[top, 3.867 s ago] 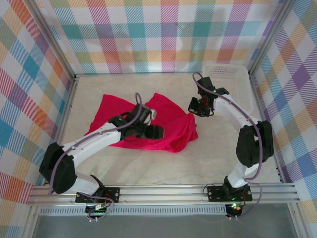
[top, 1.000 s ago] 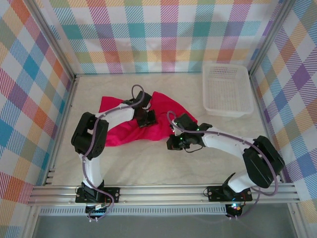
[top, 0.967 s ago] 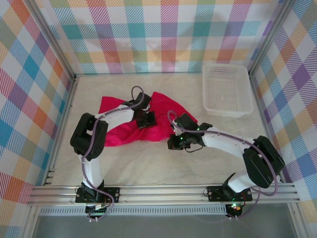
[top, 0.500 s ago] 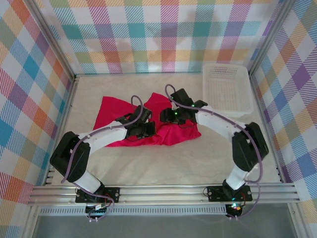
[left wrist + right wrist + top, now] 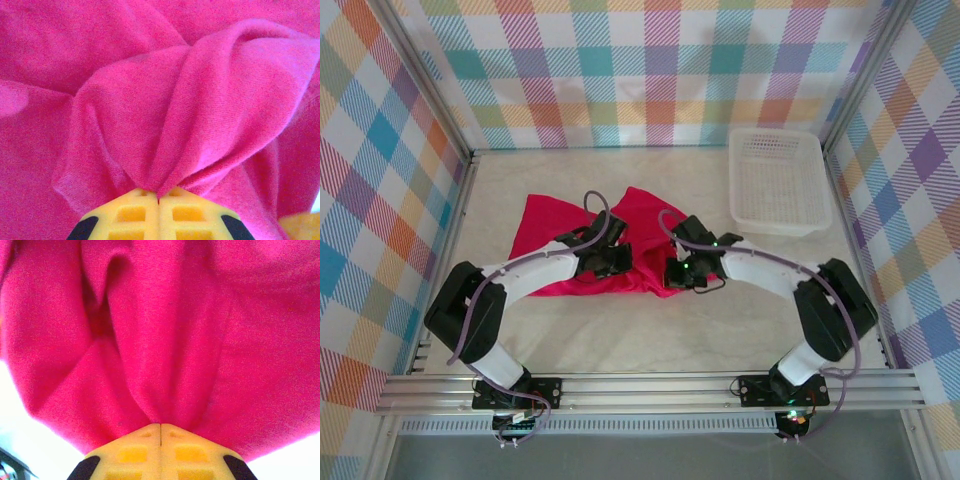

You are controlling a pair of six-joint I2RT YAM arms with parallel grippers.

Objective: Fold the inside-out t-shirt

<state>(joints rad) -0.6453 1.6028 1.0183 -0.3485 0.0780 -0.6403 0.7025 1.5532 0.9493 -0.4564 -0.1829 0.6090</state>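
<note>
The inside-out t-shirt (image 5: pixel 546 222) is a crumpled crimson heap on the table, left of centre. My left gripper (image 5: pixel 620 262) rests on its middle, shut on a pinched ridge of red fabric (image 5: pixel 200 100) that rises straight out of the closed yellow fingertips (image 5: pixel 135 210). My right gripper (image 5: pixel 673 272) sits at the shirt's right front edge, a short way right of the left one. It too is shut, with a fold of the shirt (image 5: pixel 165 340) clamped between its fingertips (image 5: pixel 185 447). The cloth hangs in pleats from both grips.
A white lattice basket (image 5: pixel 775 180) stands at the back right, against the checked wall. Bare pale tabletop (image 5: pixel 650 340) lies between the shirt and the arm bases. Checked walls close in the left, back and right sides.
The right gripper was over the shirt's back right part half a second ago; it now sits nearer, at the shirt's front right edge, clamped on fabric. The left gripper has come down and closed since the earlier pictures.
</note>
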